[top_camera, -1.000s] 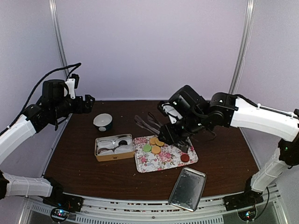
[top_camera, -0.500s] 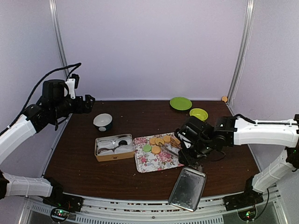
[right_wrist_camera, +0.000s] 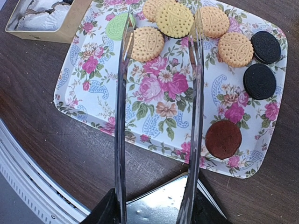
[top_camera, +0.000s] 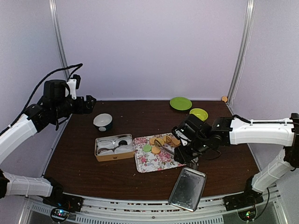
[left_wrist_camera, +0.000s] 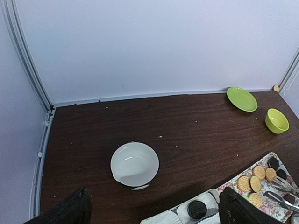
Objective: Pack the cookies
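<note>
The cookies lie on a floral tray (right_wrist_camera: pixel 93 93): several orange-yellow ones (right_wrist_camera: pixel 174 19), a light green one (right_wrist_camera: pixel 119 25), two black ones (right_wrist_camera: pixel 259 80) and a dark red one (right_wrist_camera: pixel 223 139). In the top view most sit on the tray's far half (top_camera: pixel 156 141). One black cookie (left_wrist_camera: pixel 196 209) sits in a paper cup in the tan box (top_camera: pixel 114 155). My right gripper (right_wrist_camera: pixel 156 212) is shut on metal tongs (right_wrist_camera: pixel 122 93), whose open blades reach over the tray with nothing between them. My left gripper (left_wrist_camera: pixel 154 212) is open and empty, held high at the far left (top_camera: pixel 88 103).
A metal lid (top_camera: pixel 188 188) lies at the front, just under the right gripper. A white bowl (top_camera: pixel 103 121) stands behind the box. A green plate (top_camera: pixel 180 103) and a yellow-green bowl (top_camera: pixel 199 114) stand at the back right.
My right arm swung back from over the tray to its right front side, uncovering the plate and bowl, then edged left with the tongs. The left arm has not moved.
</note>
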Robot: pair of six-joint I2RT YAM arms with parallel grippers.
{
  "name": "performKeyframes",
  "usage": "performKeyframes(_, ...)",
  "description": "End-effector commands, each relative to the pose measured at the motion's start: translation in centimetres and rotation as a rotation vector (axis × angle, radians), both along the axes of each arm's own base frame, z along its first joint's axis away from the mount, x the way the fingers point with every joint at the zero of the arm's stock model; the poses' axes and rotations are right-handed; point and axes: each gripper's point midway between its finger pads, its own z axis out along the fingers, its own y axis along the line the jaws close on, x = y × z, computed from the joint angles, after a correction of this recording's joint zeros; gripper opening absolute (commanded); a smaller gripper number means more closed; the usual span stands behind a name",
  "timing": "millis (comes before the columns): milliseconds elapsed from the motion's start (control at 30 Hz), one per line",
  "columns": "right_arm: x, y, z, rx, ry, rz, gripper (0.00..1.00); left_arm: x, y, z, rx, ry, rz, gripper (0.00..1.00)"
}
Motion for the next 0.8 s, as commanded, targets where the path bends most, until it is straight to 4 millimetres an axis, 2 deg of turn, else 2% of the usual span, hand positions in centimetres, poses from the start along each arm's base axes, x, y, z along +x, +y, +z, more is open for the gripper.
performKeyframes(0, 0.2, 0.4, 0.0, 0.012, 0.004, 0.011, 0.47, 0.4, -0.3, 2.1, -0.042, -0.055, -0.006, 0.97)
performKeyframes(167, 0.4, 0.2, 0.4, -0.002, -0.011, 0.011, 0.47, 0.5, -0.4, 1.9, -0.041, -0.049, -0.010, 0.97)
performKeyframes(367, 0.7, -0.5, -0.8, -0.050, -0.002, 0.004, 0.47, 0.6, -0.5, 1.8, -0.039, -0.046, -0.010, 0.97)
performKeyframes(767, 0.6, 1.3, -1.1, 0.005, 0.042, 0.027, 0.47, 0.6, -0.6, 1.7, -0.043, -0.043, -0.018, 0.97)
